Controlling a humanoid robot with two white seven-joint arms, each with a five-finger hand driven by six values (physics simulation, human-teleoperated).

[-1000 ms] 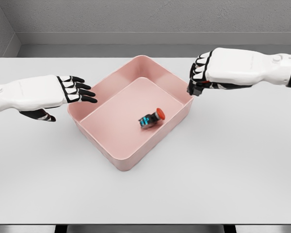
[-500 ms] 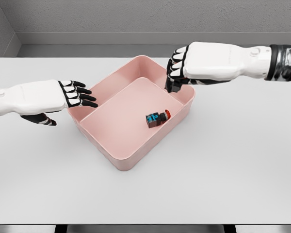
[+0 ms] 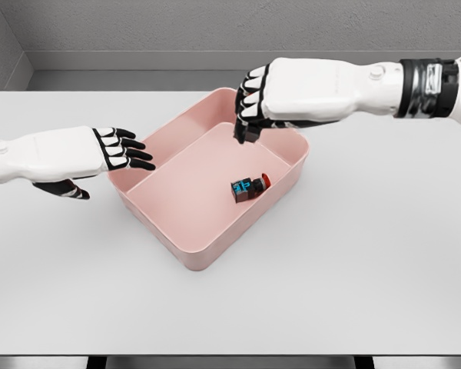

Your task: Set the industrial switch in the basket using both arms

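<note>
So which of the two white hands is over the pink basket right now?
The right hand, reaching in from the right with fingers curled above the pink basket's far rim. The left hand is outside its left wall, fingers spread. The red-buttoned industrial switch lies inside.

Bright, even sim render w/ soft overhead light, faint shadows, no glare, slightly soft focus.
</note>
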